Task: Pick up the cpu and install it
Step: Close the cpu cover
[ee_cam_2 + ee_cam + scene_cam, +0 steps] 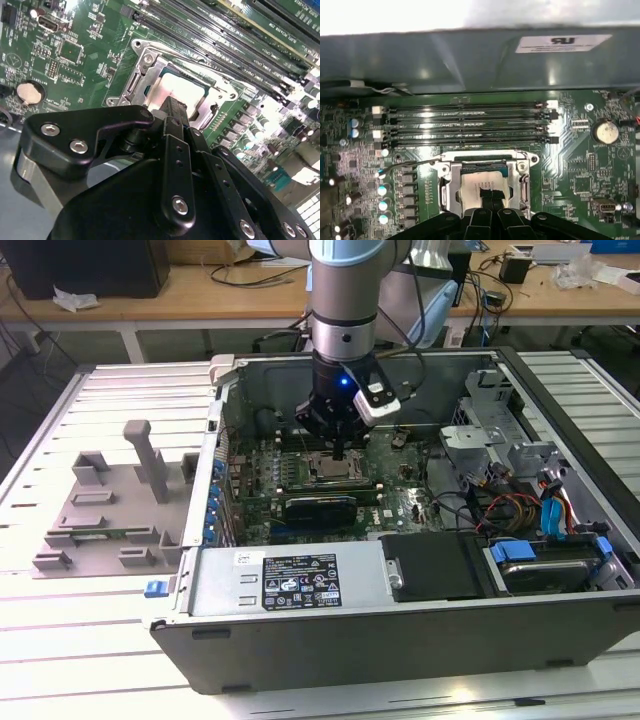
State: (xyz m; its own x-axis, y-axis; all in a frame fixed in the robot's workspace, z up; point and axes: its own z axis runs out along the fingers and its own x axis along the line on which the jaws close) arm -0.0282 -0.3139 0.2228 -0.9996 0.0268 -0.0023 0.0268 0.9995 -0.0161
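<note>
Exterior view, read from its left to its right: a grey plastic fixture (110,505) with upright blocks lies on the ribbed metal table (60,660), just beside the open computer case (400,640). Inside the case a green motherboard (262,458) lies flat, on the side nearer to the fixture. The arm (343,300) hangs down from the far side into the case. Its gripper (341,452) stands directly above the socket (322,473), near the middle of the board. At the exterior view's right, inside the case, there is a bundle of blue and coloured cables (556,510).

In both wrist views the cpu (475,182) (182,90) lies flat inside the metal frame of the socket (449,187) (145,67), with its shiny top facing up. The frame is around it on all sides. The long dark memory slots (465,125) (215,35) run just beside the socket, and a round coin battery (605,131) (26,93) sits on the board well apart from it.

The jaws are drawn together, with almost no gap between them. The tips of the gripper (491,194) (172,107) point at the middle of the cpu's top. They do not grip the edges of the chip. I cannot tell whether the tips touch the metal top or stay just above it.
</note>
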